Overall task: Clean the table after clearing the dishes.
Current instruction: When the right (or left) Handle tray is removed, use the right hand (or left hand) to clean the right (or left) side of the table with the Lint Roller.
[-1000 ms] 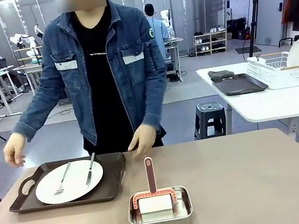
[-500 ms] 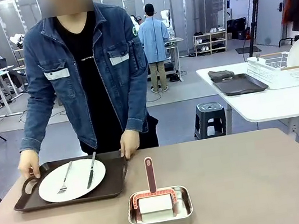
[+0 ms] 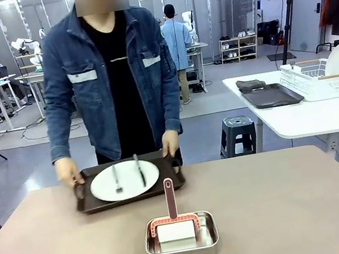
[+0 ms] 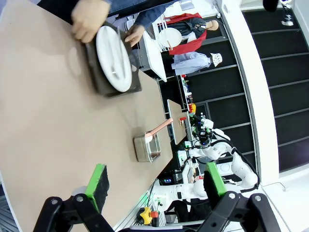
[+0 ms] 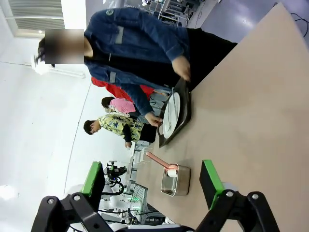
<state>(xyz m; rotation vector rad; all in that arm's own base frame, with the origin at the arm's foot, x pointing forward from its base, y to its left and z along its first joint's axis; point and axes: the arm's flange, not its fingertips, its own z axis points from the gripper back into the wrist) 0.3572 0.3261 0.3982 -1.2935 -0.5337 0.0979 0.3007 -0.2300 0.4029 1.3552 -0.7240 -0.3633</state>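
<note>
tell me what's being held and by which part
The person's hands hold the tray by its two end handles. The left gripper and right gripper hold nothing, jaws open.

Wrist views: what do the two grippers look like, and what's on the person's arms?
Both look alike: the left gripper and right gripper have black jointed linkage fingers with round pivot holes, and each finger is faced with a bright green pad. The person's arms are covered by long blue denim jacket sleeves reaching down to the wrists.
</note>
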